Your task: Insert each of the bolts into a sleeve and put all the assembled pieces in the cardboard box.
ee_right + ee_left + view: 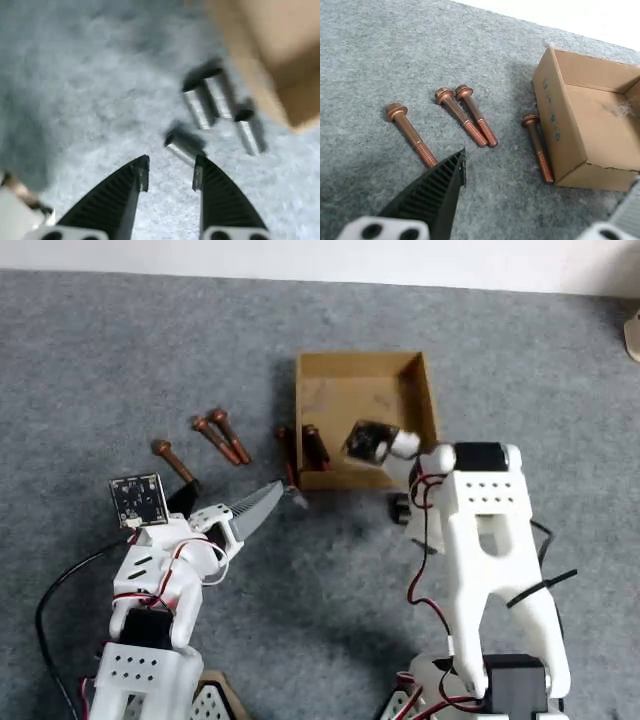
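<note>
Three copper bolts [410, 134] [461, 117] [478, 116] lie loose on the grey mat, left of the cardboard box [431, 400]. A further bolt [538, 148] rests against the box's left wall. A dark copper piece [315, 446] lies inside the box by that wall. My left gripper [237, 494] is open wide just in front of the bolts, its black finger [440, 187] near the leftmost bolt's tip. Open as well, my right gripper [171, 167] hangs low over the mat, with a dark metal sleeve [184, 143] just beyond its tips. Other sleeves [200, 104] [250, 131] lie past it, near the box corner [272, 50].
The right arm [480, 530] stretches over the box's front right corner and covers most of the sleeves [400, 508] from above. A pale wall edge runs along the far side of the mat. Open mat lies in front between the two arms.
</note>
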Controlling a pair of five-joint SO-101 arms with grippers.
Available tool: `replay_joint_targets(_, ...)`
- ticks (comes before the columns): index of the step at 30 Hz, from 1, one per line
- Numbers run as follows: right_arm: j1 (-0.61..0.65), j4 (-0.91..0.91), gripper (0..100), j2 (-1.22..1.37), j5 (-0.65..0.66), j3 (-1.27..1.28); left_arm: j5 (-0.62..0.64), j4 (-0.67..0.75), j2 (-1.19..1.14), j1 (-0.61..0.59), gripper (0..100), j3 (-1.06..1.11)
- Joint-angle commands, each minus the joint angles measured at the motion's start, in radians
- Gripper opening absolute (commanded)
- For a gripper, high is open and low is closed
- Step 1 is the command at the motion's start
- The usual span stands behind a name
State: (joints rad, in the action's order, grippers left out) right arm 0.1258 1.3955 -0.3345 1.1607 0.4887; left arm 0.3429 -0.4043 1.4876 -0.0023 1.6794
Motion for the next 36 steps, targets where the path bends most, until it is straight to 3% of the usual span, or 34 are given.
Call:
replay_joint_targets(1,-0.008,-0.067,13.1,-0.035,0.083,0.010,-0.011,-0.002,0.008,-0.010,45,0.025)
replay_joint_targets(5,-0.010,-0.157,13.1,-0.033,0.097,0.053,-0.011,0.002,0.010,-0.013,45,0.025)
replay_joint_targets(12,-0.012,-0.249,13.2,0.039,0.127,0.120,-0.009,-0.078,0.010,-0.151,45,-0.041)
replay_joint_targets(15,-0.019,-0.252,13.2,0.134,0.144,0.119,-0.009,-0.157,0.010,-0.151,45,-0.074)
replay_joint_targets(25,-0.027,-0.317,13.2,0.311,0.180,0.050,-0.009,-0.160,0.010,-0.153,45,-0.070)
replay_joint_targets(36,0.001,-0.303,13.2,0.369,0.106,-0.065,-0.009,-0.160,0.010,-0.151,45,-0.070)
